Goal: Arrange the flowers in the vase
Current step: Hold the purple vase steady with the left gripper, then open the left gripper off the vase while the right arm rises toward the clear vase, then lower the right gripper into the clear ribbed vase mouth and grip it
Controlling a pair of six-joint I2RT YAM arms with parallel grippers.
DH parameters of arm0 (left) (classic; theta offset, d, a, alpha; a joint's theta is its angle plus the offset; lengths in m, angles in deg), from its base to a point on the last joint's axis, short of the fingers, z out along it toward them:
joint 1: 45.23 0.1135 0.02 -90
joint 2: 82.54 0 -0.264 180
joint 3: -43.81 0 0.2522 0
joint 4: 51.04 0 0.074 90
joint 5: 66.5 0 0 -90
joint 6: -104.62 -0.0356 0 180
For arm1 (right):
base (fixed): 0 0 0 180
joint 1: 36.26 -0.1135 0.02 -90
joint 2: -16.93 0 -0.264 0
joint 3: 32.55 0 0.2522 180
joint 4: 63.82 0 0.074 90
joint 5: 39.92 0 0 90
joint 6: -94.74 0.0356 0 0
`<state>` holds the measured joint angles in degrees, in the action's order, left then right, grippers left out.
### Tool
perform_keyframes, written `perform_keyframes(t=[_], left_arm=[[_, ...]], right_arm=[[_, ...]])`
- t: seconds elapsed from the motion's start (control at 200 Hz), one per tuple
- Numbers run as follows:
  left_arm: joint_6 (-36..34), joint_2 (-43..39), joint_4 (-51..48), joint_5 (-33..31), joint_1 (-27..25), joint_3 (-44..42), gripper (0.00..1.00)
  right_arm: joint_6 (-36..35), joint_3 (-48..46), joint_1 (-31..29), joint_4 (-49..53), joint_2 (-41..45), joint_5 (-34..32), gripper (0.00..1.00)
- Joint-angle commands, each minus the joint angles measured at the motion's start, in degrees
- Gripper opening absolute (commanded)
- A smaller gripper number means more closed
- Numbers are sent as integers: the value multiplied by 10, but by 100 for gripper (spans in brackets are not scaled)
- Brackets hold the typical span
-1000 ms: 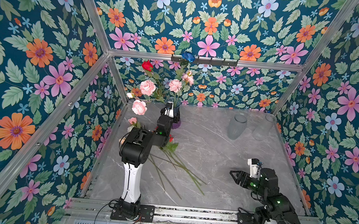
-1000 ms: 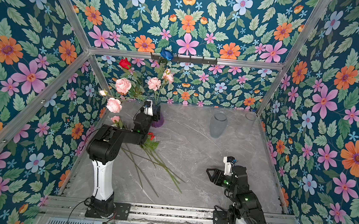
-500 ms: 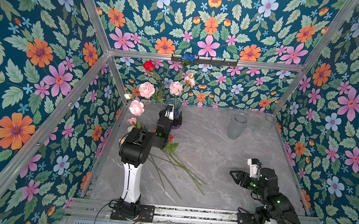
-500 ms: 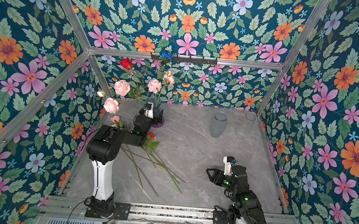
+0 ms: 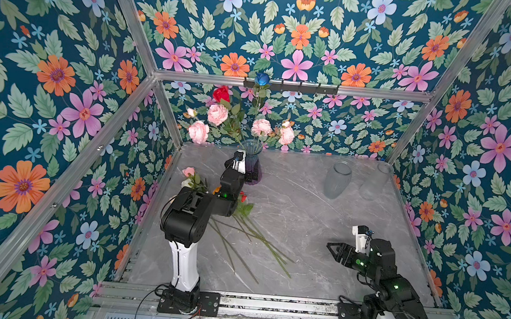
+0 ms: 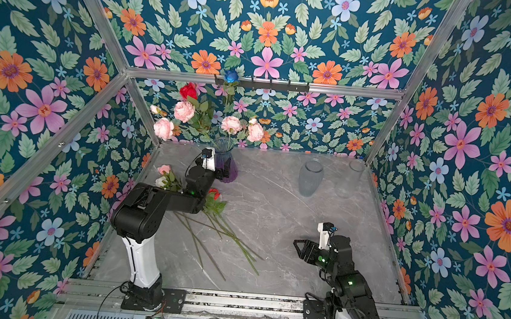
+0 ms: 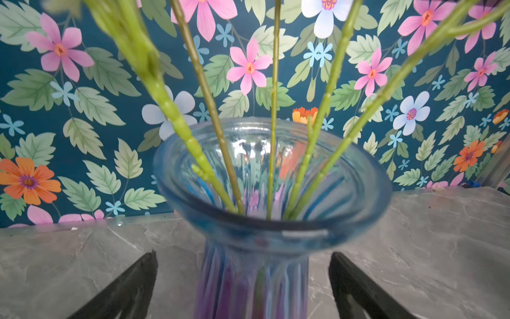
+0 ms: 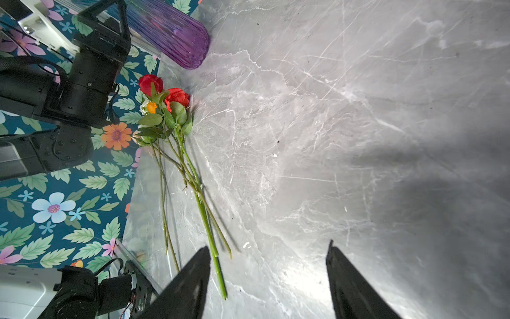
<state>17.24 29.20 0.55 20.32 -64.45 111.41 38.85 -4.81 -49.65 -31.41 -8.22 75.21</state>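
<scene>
With the left gripper (image 7: 242, 259) newly spread wide at the vase (image 7: 276, 229), its stem (image 7: 154, 80) stays inside, and the parted, empty right gripper (image 8: 267, 248) faces the remaining flowers (image 8: 176, 98).

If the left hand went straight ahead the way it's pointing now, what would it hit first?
The vase. Its ribbed neck stands straight ahead between the left hand's open fingers, seemingly close, though depth is unclear.

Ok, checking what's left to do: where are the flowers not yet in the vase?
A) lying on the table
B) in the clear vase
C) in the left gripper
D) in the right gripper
A: the loose flowers lie flat on the table, and the right gripper is open and empty.
</scene>
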Motion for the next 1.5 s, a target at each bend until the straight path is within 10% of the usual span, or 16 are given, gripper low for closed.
perform_keyframes(t=[0.0,0.32,0.51,0.825,1.165,1.496], left_arm=[[-8,3,-20,-6,0,13,99],[8,-72,8,-12,-18,-64,99],[5,-216,-39,-74,-96,-164,100],[176,-511,-357,-13,-154,-207,94],[121,-713,-836,137,-154,-30,92],[134,-857,-938,164,-154,-101,88]], right_arm=[[-7,2,-1,-3,8,-2,68],[9,9,-1,4,4,-21,69],[3,147,0,47,-161,-58,69],[-88,598,54,249,-483,-197,65],[-160,946,56,390,-766,-299,59],[-184,1109,57,459,-924,-319,56]])
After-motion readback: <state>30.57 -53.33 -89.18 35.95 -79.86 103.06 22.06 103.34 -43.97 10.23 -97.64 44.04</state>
